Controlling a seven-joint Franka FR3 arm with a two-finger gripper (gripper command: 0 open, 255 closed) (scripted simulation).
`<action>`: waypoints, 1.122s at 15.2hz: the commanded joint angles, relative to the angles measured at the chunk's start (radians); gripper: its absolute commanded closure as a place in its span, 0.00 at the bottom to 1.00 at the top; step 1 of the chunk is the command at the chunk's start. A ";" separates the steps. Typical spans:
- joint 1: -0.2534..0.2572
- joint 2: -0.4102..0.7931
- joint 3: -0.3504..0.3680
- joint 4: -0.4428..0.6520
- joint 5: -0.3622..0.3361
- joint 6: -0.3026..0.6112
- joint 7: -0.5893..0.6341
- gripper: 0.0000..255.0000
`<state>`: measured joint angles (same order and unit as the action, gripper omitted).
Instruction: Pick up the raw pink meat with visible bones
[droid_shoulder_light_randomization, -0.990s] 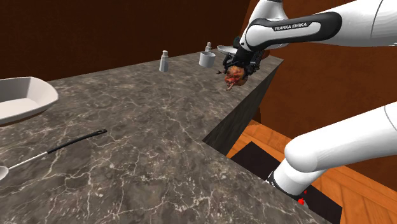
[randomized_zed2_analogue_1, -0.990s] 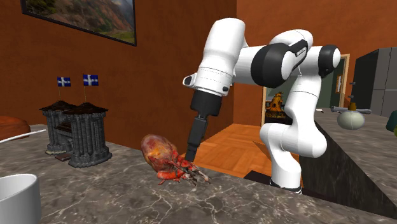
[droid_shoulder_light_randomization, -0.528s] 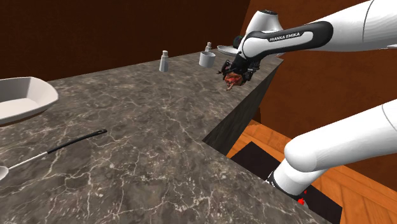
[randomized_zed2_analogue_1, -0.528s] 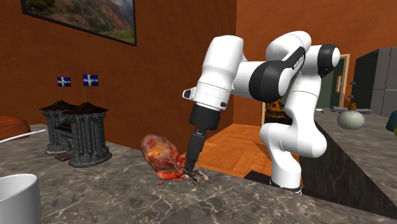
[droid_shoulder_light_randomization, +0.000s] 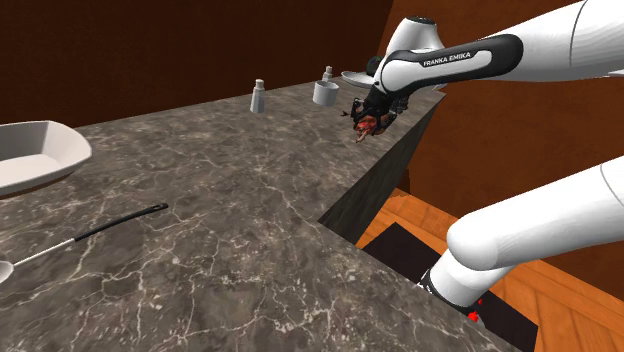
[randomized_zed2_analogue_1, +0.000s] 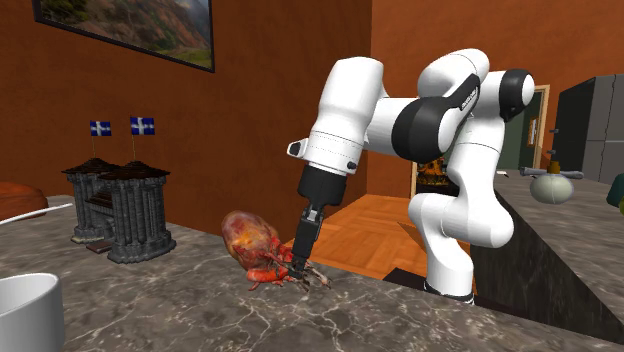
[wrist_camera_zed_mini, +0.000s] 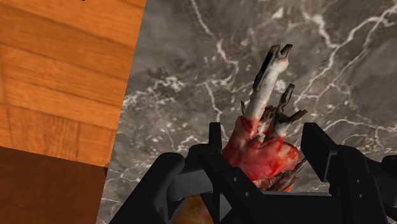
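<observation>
Claw (wrist_camera_zed_mini: 264, 132) astride meat (wrist_camera_zed_mini: 259, 158), bowl (droid_shoulder_light_randomization: 58, 160) well apart

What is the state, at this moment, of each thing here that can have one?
Raw red-pink meat with bare bones: lying on the dark veined stone counter, not lifted.
Black gripper: open, one finger on each side of the meat.
White bowl: upright on the counter.
Black-handled spoon: lying flat.
</observation>
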<state>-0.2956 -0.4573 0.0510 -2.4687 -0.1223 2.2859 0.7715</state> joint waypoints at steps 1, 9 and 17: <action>0.000 0.001 0.000 -0.001 0.000 0.000 0.000 1.00; 0.003 -0.018 -0.002 0.065 0.007 -0.084 -0.012 1.00; 0.005 -0.030 -0.004 0.163 0.015 -0.194 -0.025 1.00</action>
<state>-0.2904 -0.4831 0.0486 -2.3201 -0.1084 2.1100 0.7500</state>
